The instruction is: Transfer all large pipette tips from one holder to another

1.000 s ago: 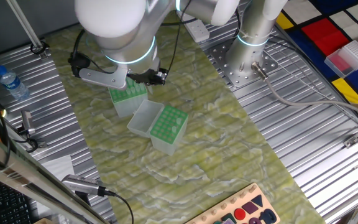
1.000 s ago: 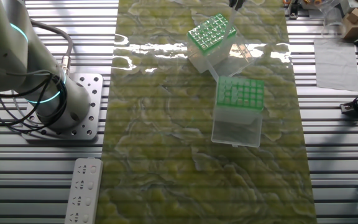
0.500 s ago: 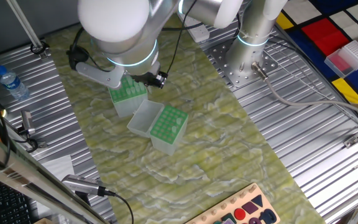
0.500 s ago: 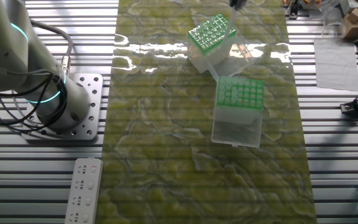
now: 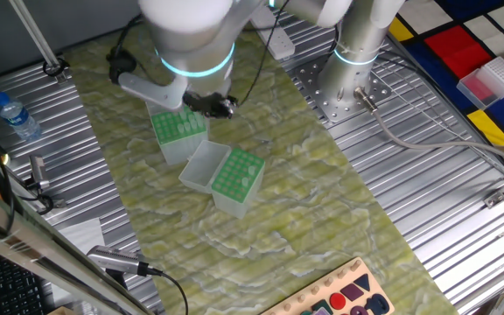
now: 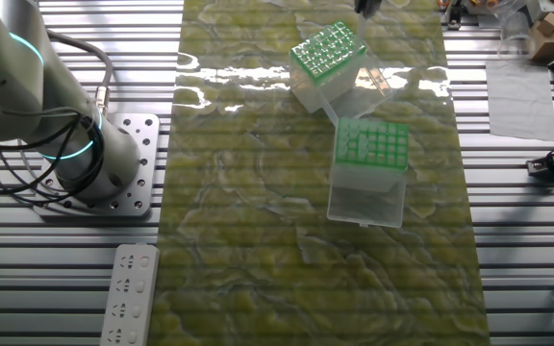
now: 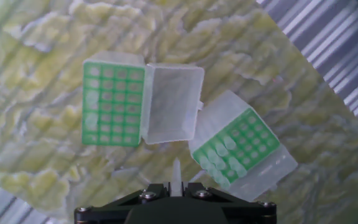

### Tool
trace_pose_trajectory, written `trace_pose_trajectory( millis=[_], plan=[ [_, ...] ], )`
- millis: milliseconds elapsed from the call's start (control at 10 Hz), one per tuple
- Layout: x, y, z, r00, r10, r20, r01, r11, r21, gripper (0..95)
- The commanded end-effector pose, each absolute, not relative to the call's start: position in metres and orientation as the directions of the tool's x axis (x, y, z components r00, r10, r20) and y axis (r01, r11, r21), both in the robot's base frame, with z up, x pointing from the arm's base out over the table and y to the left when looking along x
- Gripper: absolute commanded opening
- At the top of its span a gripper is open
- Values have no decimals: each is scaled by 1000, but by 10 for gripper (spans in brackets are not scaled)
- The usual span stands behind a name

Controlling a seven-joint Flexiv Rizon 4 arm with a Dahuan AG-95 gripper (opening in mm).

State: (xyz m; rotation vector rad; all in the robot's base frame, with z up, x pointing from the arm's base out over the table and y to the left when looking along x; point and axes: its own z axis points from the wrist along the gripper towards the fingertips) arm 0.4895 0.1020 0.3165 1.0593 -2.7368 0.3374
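Since a second ago the arm has barely moved above the boxes; the boxes did not move. The hand [image 7: 174, 186] is pinching one pale tip [image 7: 176, 171] that sticks out from between its fingers, high over the surface [image 7: 36, 37].

Below it sit two holders. The holder with the open lid [image 7: 113, 103] lies to the left in the hand view and has a few pale tips in its left column. The tilted holder [image 7: 238, 148] lies to the right and has a bunch of large pipette tips [image 7: 219, 157] at its near corner.

The robot looks to be carrying this tip from one holder to the other. To do it well, it should move right over an empty hole, keep the tip straight up and down, and come down slowly. It should let go only when the tip sits in the hole. A tilted tip could catch on the green plate or bump its neighbours.
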Motion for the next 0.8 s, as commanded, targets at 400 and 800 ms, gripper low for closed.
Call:
trace_pose_trajectory(
  millis=[400, 800],
  plan=[
    [493, 60, 321, -634, -728, 261, -771, 619, -148, 0],
    [510, 48, 316, -622, -738, 263, -782, 605, -150, 0]
  ],
)
